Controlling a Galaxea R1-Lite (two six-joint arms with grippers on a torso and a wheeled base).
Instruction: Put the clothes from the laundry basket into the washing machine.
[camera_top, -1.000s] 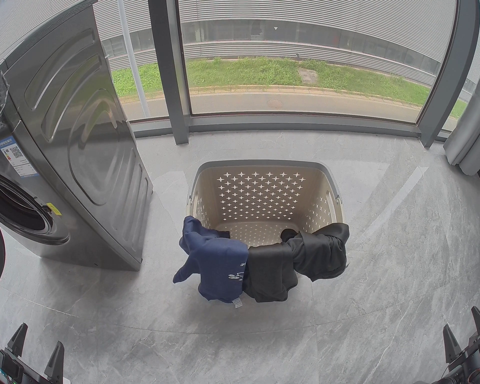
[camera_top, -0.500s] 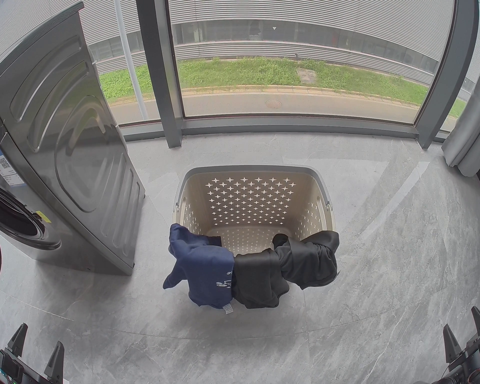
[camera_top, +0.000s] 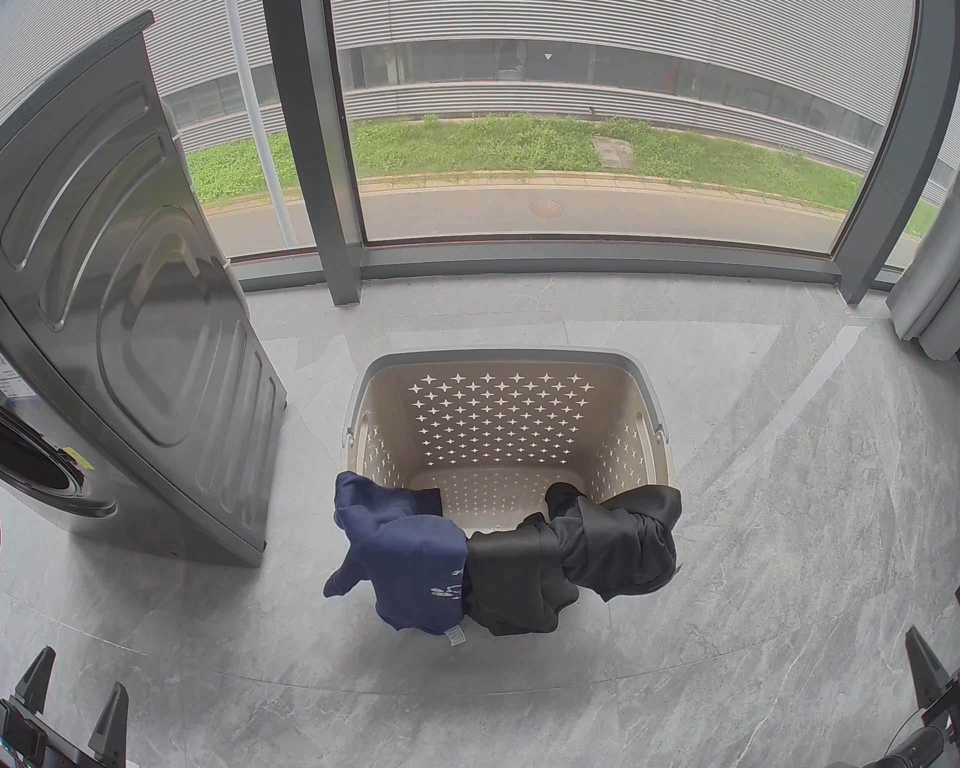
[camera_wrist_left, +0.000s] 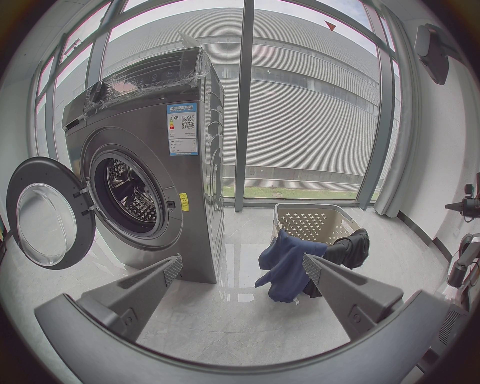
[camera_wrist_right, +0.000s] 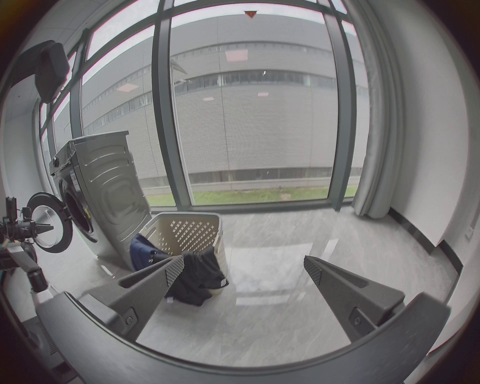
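A beige laundry basket (camera_top: 510, 410) stands on the floor in front of me. A navy garment (camera_top: 405, 560) and a black garment (camera_top: 575, 560) hang over its near rim. The grey washing machine (camera_top: 120, 300) stands at the left, its round door (camera_wrist_left: 47, 212) swung open and its drum (camera_wrist_left: 127, 192) showing. My left gripper (camera_top: 75, 695) is open, low at the near left, well short of the basket. My right gripper (camera_wrist_right: 242, 267) is open too, low at the near right, with nothing between its fingers. The basket (camera_wrist_right: 185, 232) and the clothes (camera_wrist_right: 195, 275) lie beyond it.
A tall glass window wall (camera_top: 600, 130) with dark frame posts runs behind the basket. A pale curtain (camera_top: 930, 290) hangs at the far right. Bare grey stone floor (camera_top: 780, 560) lies around the basket.
The head camera has shifted, so the basket and washer now sit lower and more to the left in view. The right gripper sits a little higher at the view's edge.
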